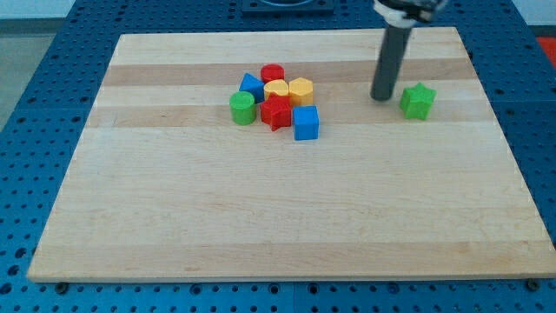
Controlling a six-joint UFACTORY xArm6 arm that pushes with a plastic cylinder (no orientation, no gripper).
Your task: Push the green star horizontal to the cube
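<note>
In the upper right of the frame, my tip (383, 97) stood on the board (261, 217), just beside the green star (418, 101), on the star's left side w/ a small gap between them; not touching, as far as I could see. The rod has no jaws or fingers, so there was nothing to open or close and it held nothing.

The star lay alone, well apart from the other blocks. The blue cube (306, 123) was at the center-top of the frame, at the lower right corner of a tight cluster. It sat a bit lower in the frame than the star.

The cluster, approx. from top to bottom: red cylinder (273, 74), blue block (252, 86) (shape not clear), yellow block (276, 89), yellow hexagon (301, 90), green cylinder (242, 108), red star (276, 112).

The relation that mattered: the star lay to the right of my tip, and the cube lay to the left and slightly lower. In my judgement, the star needed only a small move toward the frame's bottom to reach the cube's row. For this the tip was on the wrong side; a push from here would send the star to the right, i.e. not down. I think the tip had to go around to the star's top side first, then push downward.
</note>
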